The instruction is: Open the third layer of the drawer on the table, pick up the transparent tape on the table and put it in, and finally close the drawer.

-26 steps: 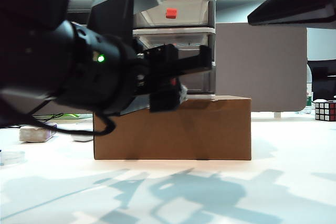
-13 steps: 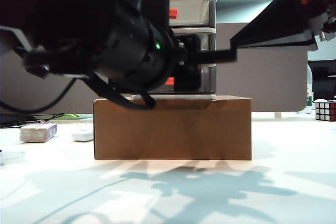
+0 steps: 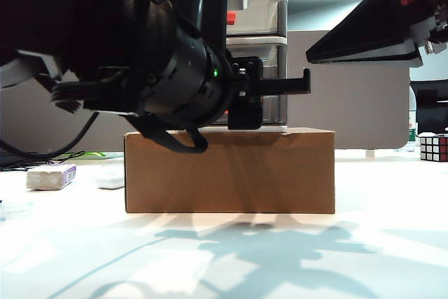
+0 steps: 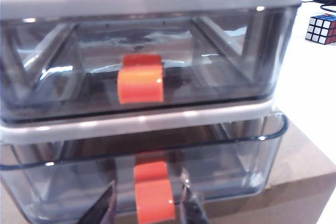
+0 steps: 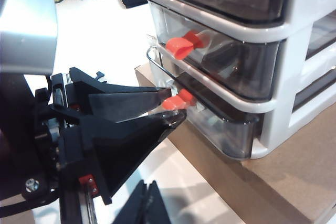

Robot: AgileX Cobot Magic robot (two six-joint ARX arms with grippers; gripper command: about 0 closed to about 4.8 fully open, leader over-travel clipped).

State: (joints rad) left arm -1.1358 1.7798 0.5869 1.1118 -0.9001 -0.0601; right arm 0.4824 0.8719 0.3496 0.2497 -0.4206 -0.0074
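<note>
drawer unit: filling most of the view, its white frame bands crossing between smoky-grey drawers
middle drawer: sitting flush in the frame, its red handle facing the camera
third layer: standing out a little past the frame, its red handle sitting between the dark fingertips
left gripper: flanking that handle, contact unclear
cardboard box: carrying the unit
Rubik's cube: resting on the white bench, well apart
</note>
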